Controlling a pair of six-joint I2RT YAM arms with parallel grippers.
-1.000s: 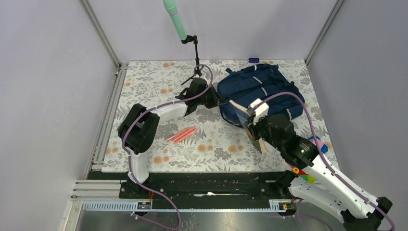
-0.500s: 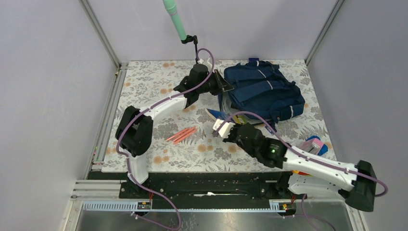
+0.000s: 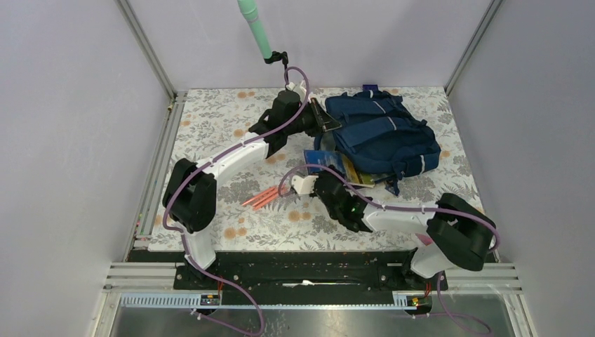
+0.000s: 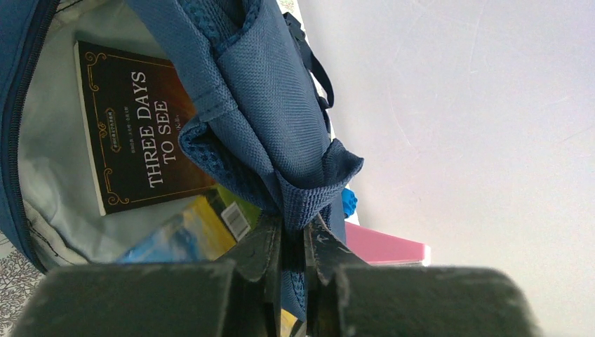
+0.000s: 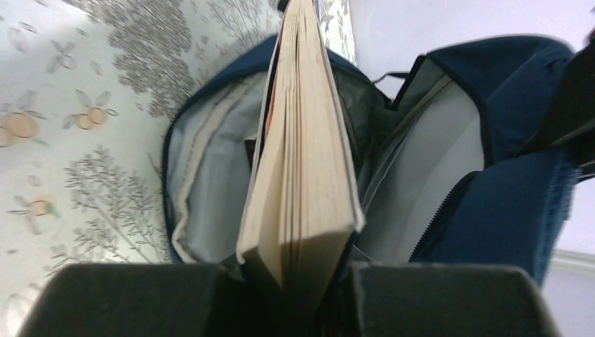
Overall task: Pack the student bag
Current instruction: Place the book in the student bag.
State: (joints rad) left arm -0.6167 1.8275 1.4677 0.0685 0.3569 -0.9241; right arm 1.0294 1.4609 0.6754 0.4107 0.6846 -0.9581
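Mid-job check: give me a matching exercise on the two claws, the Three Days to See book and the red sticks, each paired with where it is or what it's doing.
Things:
1. left claw
2. right claw
3. Three Days to See book
4. red sticks

States:
A. lying on the floral table, outside the student bag
B. shut on a paperback held edge-up at the bag's mouth
C. lying inside the bag
D. shut on the bag's blue fabric edge

Pairs: 1-D, 2-B, 3-C, 4-A

Floral table (image 3: 210,119): student bag (image 3: 382,133), red sticks (image 3: 265,197) well apart.
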